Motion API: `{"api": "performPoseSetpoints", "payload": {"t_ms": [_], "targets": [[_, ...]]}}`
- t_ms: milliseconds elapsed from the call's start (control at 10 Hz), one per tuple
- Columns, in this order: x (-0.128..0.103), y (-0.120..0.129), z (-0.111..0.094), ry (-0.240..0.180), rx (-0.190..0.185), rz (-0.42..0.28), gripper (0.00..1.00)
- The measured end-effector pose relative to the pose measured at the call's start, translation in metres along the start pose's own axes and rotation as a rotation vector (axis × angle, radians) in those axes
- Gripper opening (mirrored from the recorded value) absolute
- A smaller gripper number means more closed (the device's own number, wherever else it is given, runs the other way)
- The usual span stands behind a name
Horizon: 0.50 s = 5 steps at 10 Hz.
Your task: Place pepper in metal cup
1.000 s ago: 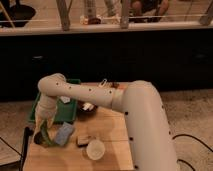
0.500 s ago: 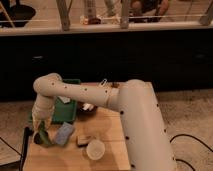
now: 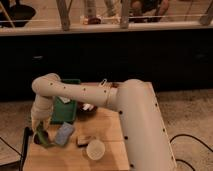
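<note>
My gripper is at the front left of the wooden table, pointing down. It is opening around the pepper, a slim curved green pepper just above the table's left edge. A small dull-grey thing with a dark part, apparently the metal cup, sits to the right of the pepper, past the blue-grey pad. It is apart from the gripper.
A blue-grey pad lies right beside the pepper. A green tray stands behind it. A cream-white cup stands at the front, next to the grey cup. A dark object is partly hidden under my arm.
My arm's upper bend has swung left and risen. The gripper and the pepper have stayed at nearly the same spot over the table's front left.
</note>
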Motion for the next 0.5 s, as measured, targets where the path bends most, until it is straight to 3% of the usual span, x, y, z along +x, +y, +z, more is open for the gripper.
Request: {"api": "performPoseSetpoints", "payload": {"t_ms": [500], "targets": [[0.0037,0.0024,0.0007,-0.013,0.017,0.004,0.8]]}}
